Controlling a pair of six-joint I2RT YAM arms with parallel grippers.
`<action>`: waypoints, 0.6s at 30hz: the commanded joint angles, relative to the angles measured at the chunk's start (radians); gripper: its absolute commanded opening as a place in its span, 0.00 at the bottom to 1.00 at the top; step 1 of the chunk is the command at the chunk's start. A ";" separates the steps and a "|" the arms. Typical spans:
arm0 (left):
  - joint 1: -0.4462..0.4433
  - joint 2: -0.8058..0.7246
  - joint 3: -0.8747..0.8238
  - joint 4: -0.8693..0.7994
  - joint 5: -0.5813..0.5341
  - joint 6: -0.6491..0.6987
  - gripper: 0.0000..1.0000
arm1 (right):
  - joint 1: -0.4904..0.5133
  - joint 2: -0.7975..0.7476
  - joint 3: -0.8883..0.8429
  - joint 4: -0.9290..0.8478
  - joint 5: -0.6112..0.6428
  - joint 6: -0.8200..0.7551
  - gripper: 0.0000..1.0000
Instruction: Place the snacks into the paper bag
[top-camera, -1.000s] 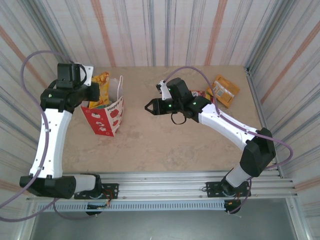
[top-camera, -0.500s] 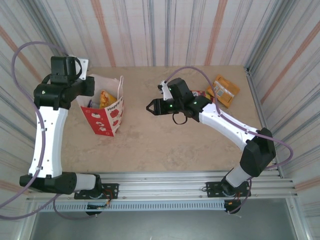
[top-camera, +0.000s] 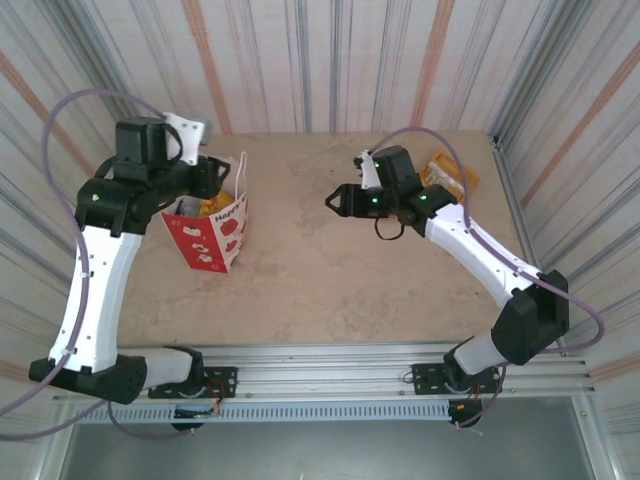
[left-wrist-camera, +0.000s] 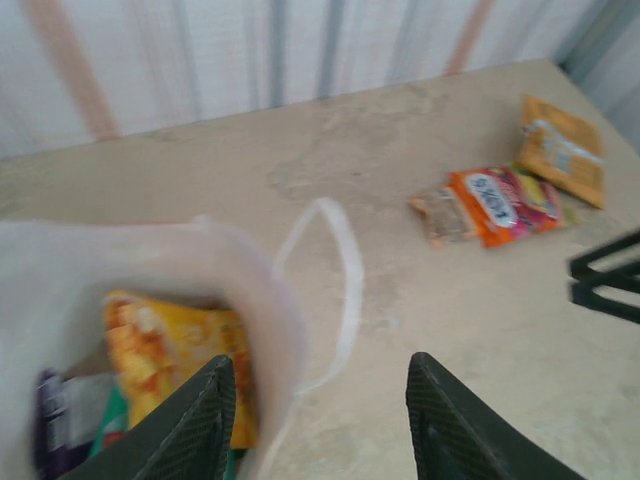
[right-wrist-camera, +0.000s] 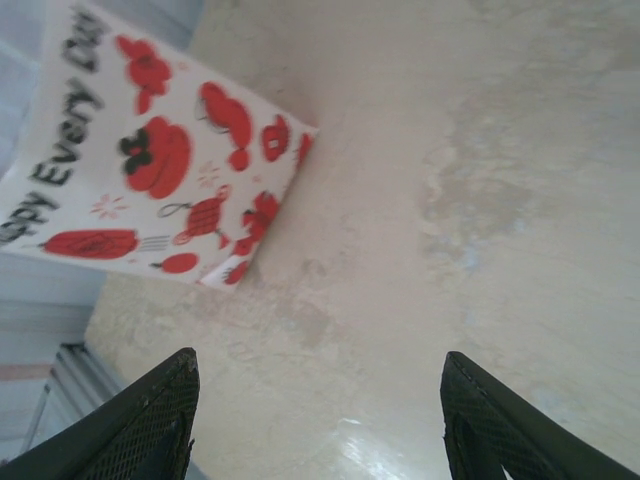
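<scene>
Orange packet (left-wrist-camera: 562, 150) and orange-red packet (left-wrist-camera: 500, 203) are lying far right on the table (top-camera: 320, 290), behind your right fingers (right-wrist-camera: 150, 425), which are gaping empty and facing left, while your released left fingers (left-wrist-camera: 200, 425) are hovering over the paper bag (top-camera: 212, 238).

Tight spot is the paper bag (top-camera: 212, 238) mouth: the left gripper (top-camera: 220, 176) hangs right over its back edge, jaws apart with nothing between them, and a cord handle (left-wrist-camera: 340, 270) loops up on the bag's right side. A yellow packet (left-wrist-camera: 170, 360) fills a good part of the inside. Right of the bag the table (top-camera: 300, 290) is bare up to the right gripper (top-camera: 334, 200), also spread wide. In front of the bag it's open too. Loose packets (left-wrist-camera: 495, 205) lie well off to the bag's right, further back.
</scene>
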 joint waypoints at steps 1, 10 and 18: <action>-0.086 0.049 0.047 0.038 0.010 -0.034 0.50 | -0.085 -0.045 -0.030 -0.106 -0.035 -0.024 0.65; -0.330 0.229 0.169 0.088 -0.035 -0.058 0.51 | -0.426 -0.027 -0.045 -0.233 -0.082 -0.098 0.65; -0.466 0.421 0.293 0.115 -0.041 -0.080 0.50 | -0.719 0.086 -0.061 -0.186 -0.119 -0.109 0.64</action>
